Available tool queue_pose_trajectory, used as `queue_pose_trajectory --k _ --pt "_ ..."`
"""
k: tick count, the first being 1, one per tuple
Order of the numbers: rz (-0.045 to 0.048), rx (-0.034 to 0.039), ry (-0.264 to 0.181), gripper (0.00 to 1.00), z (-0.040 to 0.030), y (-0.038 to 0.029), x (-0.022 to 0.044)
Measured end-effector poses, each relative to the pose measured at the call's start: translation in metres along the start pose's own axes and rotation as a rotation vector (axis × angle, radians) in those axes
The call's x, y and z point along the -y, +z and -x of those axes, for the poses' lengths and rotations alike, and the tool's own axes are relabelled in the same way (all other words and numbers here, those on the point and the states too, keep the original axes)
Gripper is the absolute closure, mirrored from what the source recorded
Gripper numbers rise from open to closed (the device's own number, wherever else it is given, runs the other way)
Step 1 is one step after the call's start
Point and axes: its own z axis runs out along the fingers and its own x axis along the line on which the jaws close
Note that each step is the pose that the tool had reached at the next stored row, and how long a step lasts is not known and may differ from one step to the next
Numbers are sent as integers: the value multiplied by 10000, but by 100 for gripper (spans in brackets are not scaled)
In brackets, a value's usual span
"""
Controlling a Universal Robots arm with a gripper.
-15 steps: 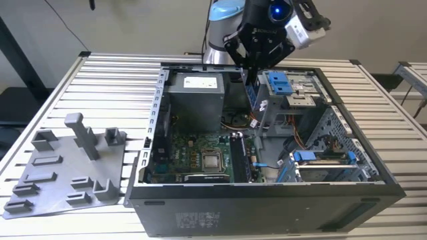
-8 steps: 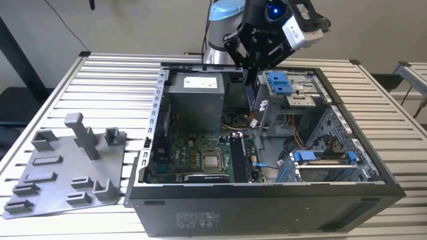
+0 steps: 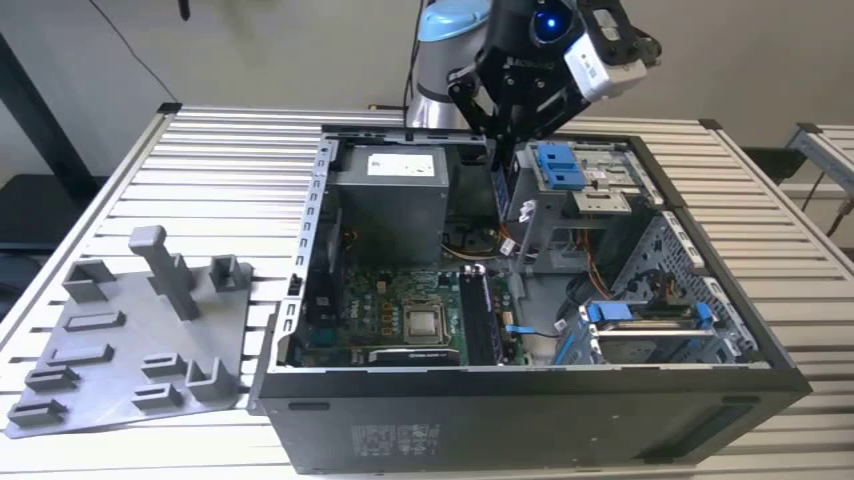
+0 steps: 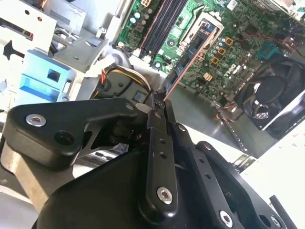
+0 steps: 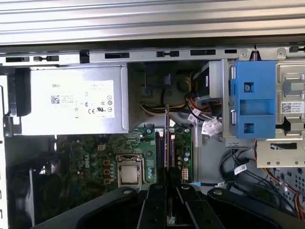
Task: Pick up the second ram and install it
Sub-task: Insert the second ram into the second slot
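One gripper [image 4: 160, 103] clamps one ram [image 4: 190, 66] — above one motherboard [image 4: 238, 45].

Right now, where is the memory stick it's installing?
In the second wrist view, the second ram is pinched edge-on in the claw, above the motherboard inside the open computer case.

Exterior view: high, farther off, angled down into open case [image 3: 534, 400]. First wrist view: just above gripper [image 5: 167, 191], straight down onto motherboard [image 5: 95, 157]. Second wrist view: tight behind gripper, oblique. Shared by all: motherboard, blue bracket [image 5: 252, 100]. Shared by both wrist views: ram [image 5: 167, 143], edge-on.
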Motion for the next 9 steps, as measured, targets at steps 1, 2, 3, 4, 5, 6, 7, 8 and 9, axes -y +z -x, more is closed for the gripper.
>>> queue_pose_trajectory --k 1,2,3,4,5,6,7,8,9 --pt "2 1 76 86 4 7 0" --pt "3 3 167 86 7 13 0" --pt "6 6 259 86 10 20 0" --pt "8 7 336 86 16 26 0" --pt "9 8 386 86 22 31 -1" --pt "10 9 407 86 28 37 -1" --pt "11 10 420 86 37 43 -1" --pt "11 9 424 86 48 50 -1" --pt "12 10 426 86 61 58 -2"
